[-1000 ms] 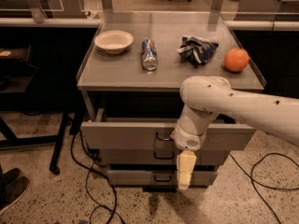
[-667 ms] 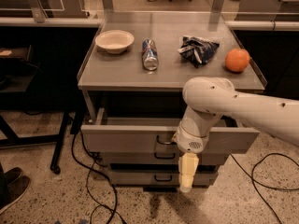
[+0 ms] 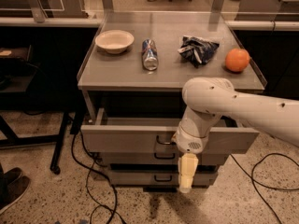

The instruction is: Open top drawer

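On the speckled floor at your far left sit a pair of dark shoes point(image 3: 10, 185), with thin black cables point(image 3: 88, 190) looping beside the grey metal cabinet point(image 3: 88, 101). On its smooth, matte top point(image 3: 168, 76) you see, from left, a shallow round off-white bowl point(image 3: 114, 41), a cylindrical drink can point(image 3: 149, 54) lying on its side, a crumpled dark snack bag point(image 3: 197, 49) with glossy creases, and a round orange point(image 3: 237, 59) near the right edge. Below, the top drawer point(image 3: 121, 140) stands partly out from the cabinet, its flat grey front forward of the frame and a strip of plain grey tray showing behind it; its small dark bar handle point(image 3: 164, 140) sits at centre. The two narrower drawer fronts point(image 3: 135, 159) beneath lie flush. Your arm point(image 3: 243, 108), a smooth white rounded shell, comes in from the right and bends down in front of the top drawer. The gripper point(image 3: 186, 174), pale cream and ribbed, hangs pointing down just right of the handles, in front of the lower drawers; you cannot tell whether it is spread or pressed together.
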Tool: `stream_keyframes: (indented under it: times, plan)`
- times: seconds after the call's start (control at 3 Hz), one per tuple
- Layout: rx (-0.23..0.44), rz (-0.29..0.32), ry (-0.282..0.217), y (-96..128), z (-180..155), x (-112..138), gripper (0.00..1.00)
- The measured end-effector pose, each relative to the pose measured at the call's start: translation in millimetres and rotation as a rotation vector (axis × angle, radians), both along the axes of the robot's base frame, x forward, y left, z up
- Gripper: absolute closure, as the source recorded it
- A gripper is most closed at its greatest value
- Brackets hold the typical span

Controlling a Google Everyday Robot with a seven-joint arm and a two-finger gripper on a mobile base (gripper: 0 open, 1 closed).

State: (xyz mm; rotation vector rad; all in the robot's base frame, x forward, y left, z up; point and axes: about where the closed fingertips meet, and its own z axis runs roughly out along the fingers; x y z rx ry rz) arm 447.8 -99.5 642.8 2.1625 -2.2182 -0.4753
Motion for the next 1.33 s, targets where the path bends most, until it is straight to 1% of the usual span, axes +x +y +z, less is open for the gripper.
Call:
stream_keyframes:
  times: [0.33,0.67,1.0,1.33]
  plan:
    - [0.000,0.010,0.031,0.7,7.2,-17.3,0.00]
    - [-0.001,0.019,0.061,-3.4,23.0,-54.6,0.00]
    - [0.022,0.024,0.087,-8.3,40.0,-88.9,0.00]
    - [0.022,0.024,0.087,-8.3,40.1,-88.9,0.00]
